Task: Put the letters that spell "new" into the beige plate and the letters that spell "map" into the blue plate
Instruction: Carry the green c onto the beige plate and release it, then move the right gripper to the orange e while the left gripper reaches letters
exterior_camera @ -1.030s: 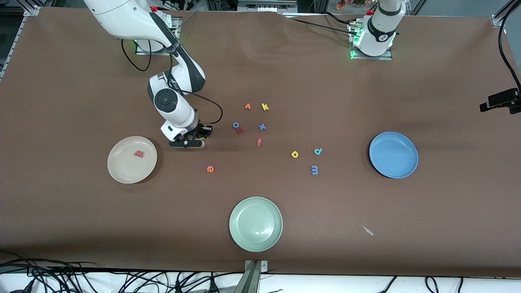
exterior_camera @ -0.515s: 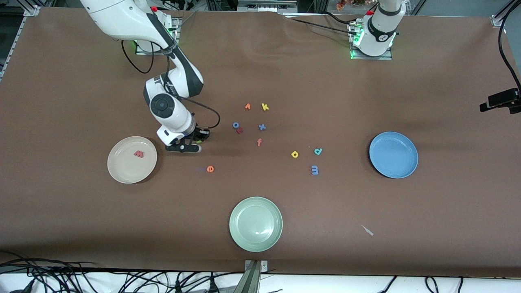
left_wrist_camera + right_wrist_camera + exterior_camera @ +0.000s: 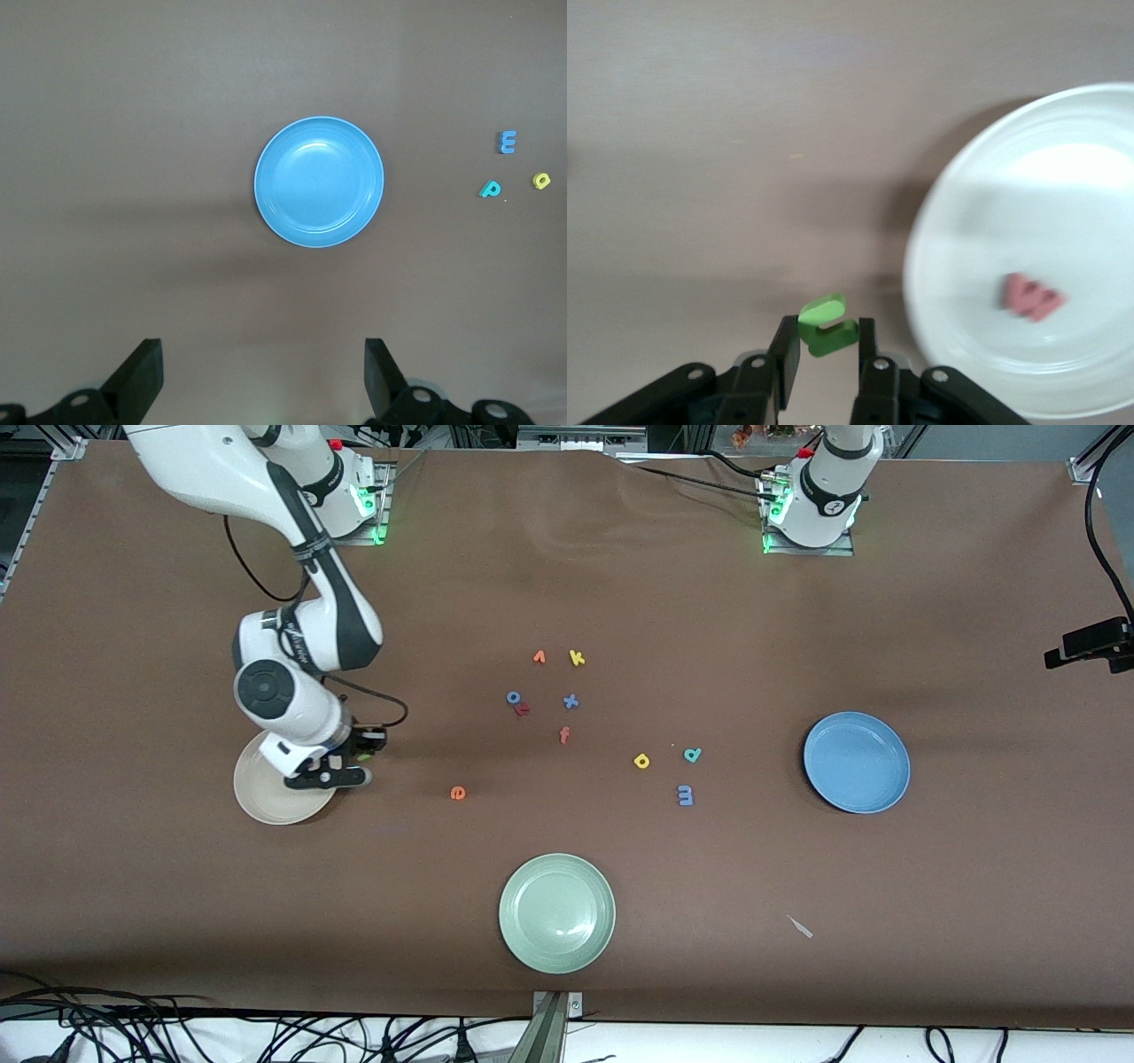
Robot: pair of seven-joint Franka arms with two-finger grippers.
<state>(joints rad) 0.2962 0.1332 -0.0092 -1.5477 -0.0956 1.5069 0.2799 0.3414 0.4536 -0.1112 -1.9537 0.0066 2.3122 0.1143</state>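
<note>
My right gripper (image 3: pixel 341 766) (image 3: pixel 825 341) is shut on the green n (image 3: pixel 827 325) and hangs over the table just beside the rim of the beige plate (image 3: pixel 266 802) (image 3: pixel 957 221). The pinkish-red w (image 3: pixel 1032 297) lies in that plate; the arm hides it in the front view. The orange e (image 3: pixel 457 793) lies on the table mid-way. The yellow a (image 3: pixel 641 761) (image 3: pixel 541 181), teal p (image 3: pixel 692 755) (image 3: pixel 489 189) and blue m (image 3: pixel 685 794) (image 3: pixel 507 142) lie beside the blue plate (image 3: pixel 856 762) (image 3: pixel 319 181). My left gripper (image 3: pixel 263 372) waits open, high over the table by the blue plate.
A pale green plate (image 3: pixel 556 912) sits nearest the front camera. Spare letters cluster mid-table: orange v-like letter (image 3: pixel 539 657), yellow k (image 3: pixel 577 658), blue o (image 3: pixel 513 697), blue x (image 3: pixel 570 701), red f (image 3: pixel 564 734). A small white scrap (image 3: pixel 800 926) lies near the front edge.
My right arm has carried the green n from mid-table toward the right arm's end, up to the beige plate's rim. It now covers the w in the front view. The left arm has not moved.
</note>
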